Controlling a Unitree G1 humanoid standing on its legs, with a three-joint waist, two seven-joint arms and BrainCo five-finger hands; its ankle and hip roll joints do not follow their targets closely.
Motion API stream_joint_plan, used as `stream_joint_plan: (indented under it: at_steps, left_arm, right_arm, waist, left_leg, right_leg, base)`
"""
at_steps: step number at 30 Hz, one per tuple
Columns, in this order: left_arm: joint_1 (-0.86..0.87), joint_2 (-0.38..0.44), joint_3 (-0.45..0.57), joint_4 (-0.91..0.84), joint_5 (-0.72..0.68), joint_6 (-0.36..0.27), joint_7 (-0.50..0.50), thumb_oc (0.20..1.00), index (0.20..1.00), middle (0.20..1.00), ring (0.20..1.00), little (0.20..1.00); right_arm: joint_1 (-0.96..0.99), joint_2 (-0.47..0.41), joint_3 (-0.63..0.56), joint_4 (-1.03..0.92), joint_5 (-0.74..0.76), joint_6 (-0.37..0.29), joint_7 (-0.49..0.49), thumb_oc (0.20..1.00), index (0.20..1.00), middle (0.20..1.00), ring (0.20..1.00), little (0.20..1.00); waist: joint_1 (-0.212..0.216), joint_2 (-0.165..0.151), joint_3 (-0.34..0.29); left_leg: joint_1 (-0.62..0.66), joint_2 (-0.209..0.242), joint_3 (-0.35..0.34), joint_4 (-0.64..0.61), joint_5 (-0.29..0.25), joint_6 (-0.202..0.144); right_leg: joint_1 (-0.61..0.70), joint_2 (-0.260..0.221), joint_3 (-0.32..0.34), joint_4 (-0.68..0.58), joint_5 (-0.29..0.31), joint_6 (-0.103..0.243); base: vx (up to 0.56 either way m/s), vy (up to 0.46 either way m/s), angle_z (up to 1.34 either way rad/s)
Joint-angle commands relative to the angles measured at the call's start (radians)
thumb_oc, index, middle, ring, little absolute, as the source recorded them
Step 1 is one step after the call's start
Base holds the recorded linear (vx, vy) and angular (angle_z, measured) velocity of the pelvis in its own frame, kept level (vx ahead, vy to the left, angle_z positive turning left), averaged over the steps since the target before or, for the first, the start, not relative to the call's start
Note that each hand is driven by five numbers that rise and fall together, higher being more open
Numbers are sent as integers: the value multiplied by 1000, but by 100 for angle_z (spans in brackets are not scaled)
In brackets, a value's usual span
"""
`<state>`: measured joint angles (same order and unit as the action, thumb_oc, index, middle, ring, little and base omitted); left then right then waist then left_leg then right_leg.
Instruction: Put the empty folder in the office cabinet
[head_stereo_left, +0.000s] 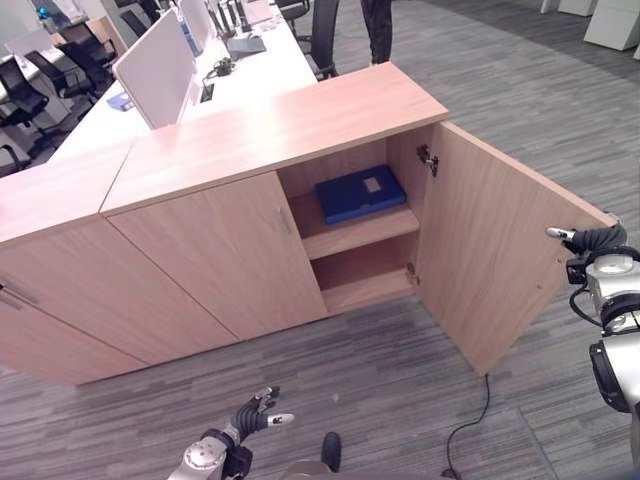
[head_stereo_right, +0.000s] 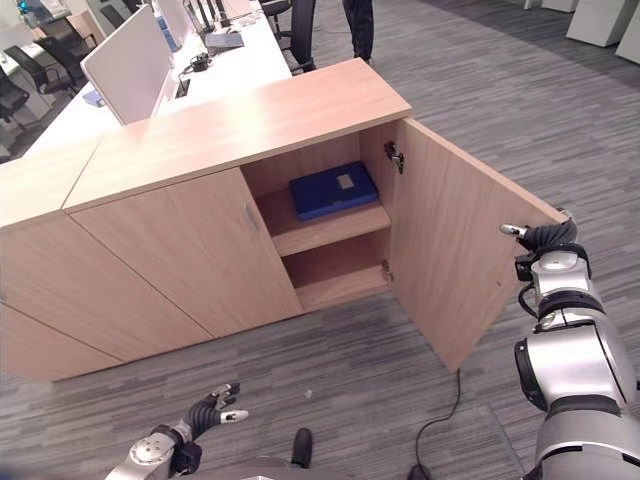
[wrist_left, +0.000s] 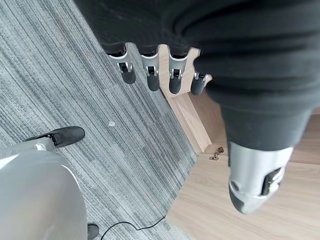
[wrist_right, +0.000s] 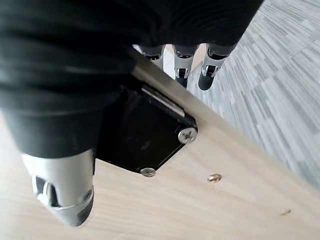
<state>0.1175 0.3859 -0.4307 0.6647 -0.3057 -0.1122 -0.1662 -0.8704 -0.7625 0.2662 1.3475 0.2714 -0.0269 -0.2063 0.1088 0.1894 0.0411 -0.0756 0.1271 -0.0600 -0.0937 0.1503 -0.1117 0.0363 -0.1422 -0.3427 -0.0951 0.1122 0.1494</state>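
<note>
Right hand (head_stereo_right: 535, 236) sits at the top outer corner of the swung-open wooden cabinet door (head_stereo_left: 500, 250), fingers (wrist_right: 207, 75) hooked over the door's edge and thumb on the inner face beside the black metal latch plate (wrist_right: 145, 135). So it is curled round the door edge, most likely to keep the door wide or to be ready to swing it shut.

Well away from that hand, deep in the open compartment, the flat dark-blue folder with a pale label (head_stereo_left: 361, 193) lies on the upper wooden shelf (head_stereo_left: 360, 232), flat and pushed toward the back (its contents cannot be judged from here). The lower shelf (head_stereo_left: 365, 288) beneath it holds nothing visible. The folder appears already stowed; what remains, by my reading, is closing the door.

Left hand (head_stereo_left: 257, 410) hangs low over the grey striped carpet (head_stereo_left: 380, 380), far across from the right hand and in front of the shut cabinet door (head_stereo_left: 215, 260). Its fingers (wrist_left: 150, 75) are loosely spread and hold nothing; it looks idle.

Beyond the light wood cabinet top (head_stereo_left: 270, 125), on the far side from both hands, stands a white office bench with dividers (head_stereo_left: 160, 75), and a person's dark trouser legs (head_stereo_left: 378, 30) show further back.

Risk if the door is closed: fingers over the edge could be trapped.
</note>
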Motion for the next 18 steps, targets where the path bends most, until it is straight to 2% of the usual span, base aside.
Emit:
stream_joint_plan:
  at_steps: [1, 4, 6, 7, 9, 12, 14, 15, 16, 18]
  left_arm:
    - [-118, 53, -22, -31, 2, -34, 21, 1000, 1000, 1000, 1000, 1000]
    - [-101, 35, 14, -21, -6, -32, 48, 1000, 1000, 1000, 1000, 1000]
    - [-81, 26, 47, -17, -5, -29, 63, 1000, 1000, 1000, 1000, 1000]
    - [-81, 26, 47, -17, -5, -29, 63, 1000, 1000, 1000, 1000, 1000]
    - [-46, 9, 104, -2, 11, -31, 82, 1000, 1000, 1000, 1000, 1000]
    - [-30, 8, 126, -2, 22, -33, 94, 1000, 1000, 1000, 1000, 1000]
    - [-31, 5, 140, 7, 32, -33, 103, 1000, 1000, 1000, 1000, 1000]
    - [-50, -8, 142, 25, 49, -29, 114, 1000, 1000, 1000, 1000, 1000]
    - [-51, -8, 141, 26, 49, -29, 114, 1000, 1000, 1000, 1000, 1000]
    - [-67, -18, 146, 42, 67, -24, 114, 1000, 1000, 1000, 1000, 1000]
  right_arm:
    - [-79, 150, 56, -89, 54, -59, 36, 1000, 1000, 1000, 1000, 1000]
    - [38, 283, 58, -250, 71, -83, 26, 1000, 1000, 1000, 1000, 1000]
    - [139, 343, 79, -379, 36, -89, 28, 1000, 1000, 1000, 1000, 1000]
    - [140, 343, 79, -380, 35, -88, 27, 1000, 1000, 1000, 1000, 1000]
    - [328, 432, 122, -592, -31, -102, 59, 1000, 1000, 1000, 1000, 1000]
    - [385, 453, 139, -674, -49, -106, 73, 1000, 1000, 1000, 1000, 1000]
    - [413, 462, 154, -730, -53, -113, 83, 1000, 1000, 1000, 1000, 1000]
    - [461, 445, 142, -794, -44, -115, 87, 1000, 1000, 1000, 1000, 1000]
    - [463, 444, 141, -797, -44, -113, 87, 1000, 1000, 1000, 1000, 1000]
    - [484, 433, 138, -842, -42, -104, 92, 1000, 1000, 1000, 1000, 1000]
  waist:
    - [55, -117, 81]
    - [33, -127, 85]
    - [19, -135, 83]
    - [19, -135, 83]
    - [11, -146, 78]
    - [13, -153, 80]
    - [21, -165, 98]
    - [8, -181, 115]
    - [7, -181, 113]
    - [-14, -190, 111]
  left_leg:
    - [20, -27, 12, 6, -52, -46]
    - [31, -17, 20, 6, -55, -47]
    - [39, -9, 27, 6, -58, -49]
    - [39, -9, 27, 6, -58, -49]
    - [54, 10, 36, 6, -62, -55]
    - [66, 21, 40, 14, -63, -58]
    - [42, 28, 47, 78, -76, -62]
    - [-47, 39, 131, 197, -77, -63]
    - [-55, 38, 129, 207, -82, -63]
    - [-91, 84, 325, 258, -69, -43]
  right_leg:
    - [77, -49, 6, 9, -119, 37]
    - [80, -44, 14, 10, -120, 31]
    - [83, -41, 20, 9, -122, 30]
    - [83, -41, 20, 9, -122, 30]
    - [90, -32, 28, 8, -130, 24]
    - [97, -27, 35, 8, -134, 19]
    - [101, -34, 35, 8, -136, 17]
    - [113, -59, -5, 8, -142, 16]
    - [111, -59, -6, 8, -142, 16]
    - [127, -65, -50, 8, -153, 17]
  base:
    - [-18, -18, -5]
    - [-23, -19, -5]
    - [-5, -9, -2]
    - [4, -32, -5]
    - [30, -45, -7]
    - [12, -15, 0]
    - [-66, -10, 8]
    - [-100, 16, 16]
    - [-111, 64, 35]
    - [-30, 90, 90]
